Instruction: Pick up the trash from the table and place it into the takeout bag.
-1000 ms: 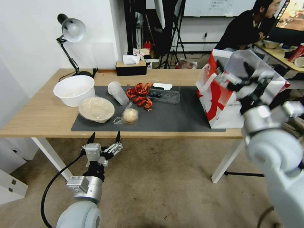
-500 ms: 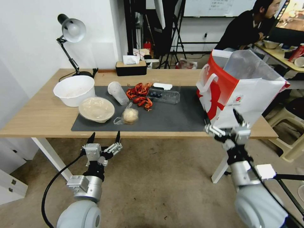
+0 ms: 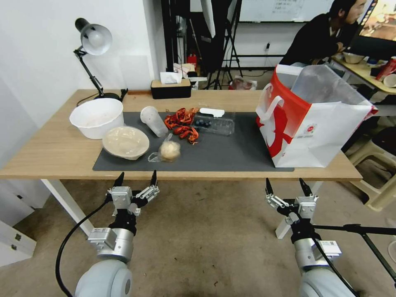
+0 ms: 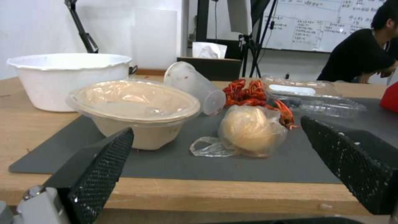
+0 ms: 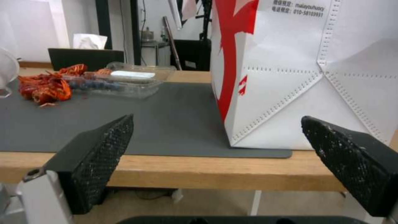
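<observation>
We list the table [image 3: 53, 152]: light wood, with a dark grey mat [image 3: 231, 154] along its middle.

Left end, off the mat: a white bowl [image 3: 97, 116], with a desk lamp [image 3: 93, 41] behind it. At the far edge stands a black tissue box [image 3: 170, 88].

On the mat, left to right, we count:
- a beige bowl [image 3: 126, 142] under a clear lid, touching the near side of the white bowl;
- a translucent cup [image 3: 153, 120] lying on its side, just right of the beige bowl;
- a clear bag with a beige lump [image 3: 169, 150], near the mat's near edge, just right of the beige bowl;
- red shells [image 3: 181, 123] in a loose heap, far of the lump bag and right of the cup;
- a clear clamshell tray [image 3: 214, 121] touching the shells on their right, with dark berries and a white piece inside.

Right end: the takeout bag [image 3: 326, 136] stands upright, mouth open, its red panel facing left, partly on the mat's right end. A bare stretch of mat lies between it and the tray.

Our left gripper [image 3: 136, 179] hangs below the table's near edge, in front of the beige bowl, fingers spread and empty. Our right gripper [image 3: 287, 186] hangs below the near edge in front of the bag, fingers likewise spread and empty.
</observation>
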Robot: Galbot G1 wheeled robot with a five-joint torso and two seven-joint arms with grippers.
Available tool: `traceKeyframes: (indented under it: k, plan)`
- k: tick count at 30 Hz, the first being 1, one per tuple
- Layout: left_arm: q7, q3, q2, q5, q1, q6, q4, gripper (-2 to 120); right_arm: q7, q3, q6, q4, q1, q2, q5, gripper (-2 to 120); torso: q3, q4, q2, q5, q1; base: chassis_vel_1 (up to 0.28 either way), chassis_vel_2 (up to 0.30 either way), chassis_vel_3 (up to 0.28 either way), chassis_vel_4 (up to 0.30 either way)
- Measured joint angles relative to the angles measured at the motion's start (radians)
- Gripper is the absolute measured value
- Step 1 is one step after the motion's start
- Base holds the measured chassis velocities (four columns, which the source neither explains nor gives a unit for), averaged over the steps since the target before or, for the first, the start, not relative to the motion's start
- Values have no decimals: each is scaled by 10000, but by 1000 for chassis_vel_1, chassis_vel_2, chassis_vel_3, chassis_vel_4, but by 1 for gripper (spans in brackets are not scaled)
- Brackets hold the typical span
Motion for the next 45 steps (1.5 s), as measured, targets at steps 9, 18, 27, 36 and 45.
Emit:
traceKeyframes:
  k: [9,18,27,36,45]
  plan:
    - [-383,-51,253,-825,-444,606,35,100,-2,-38,12,-8,122,-8,-84,100,0,1,0,-1,0,0,0,0,0]
    - [-1378,-126,953,-4798,-1754,2168,232,100,-2,-81,14,37,251,12,-223,100,1,0,0,-2,2,0,0,0,0]
    - [-3034,-284,1447,-7643,-2978,3087,993,100,-2,-177,-41,91,370,55,-366,100,1,0,0,-1,2,0,0,0,0]
    - [-3657,-516,2024,-8685,-3922,3183,1944,99,34,-117,-84,164,359,75,-459,100,2,0,0,0,3,0,0,0,0]
    - [-3931,-501,2217,-8885,-4179,3411,2074,84,63,-112,-87,158,343,113,-516,100,1,0,0,-1,2,0,0,0,0]
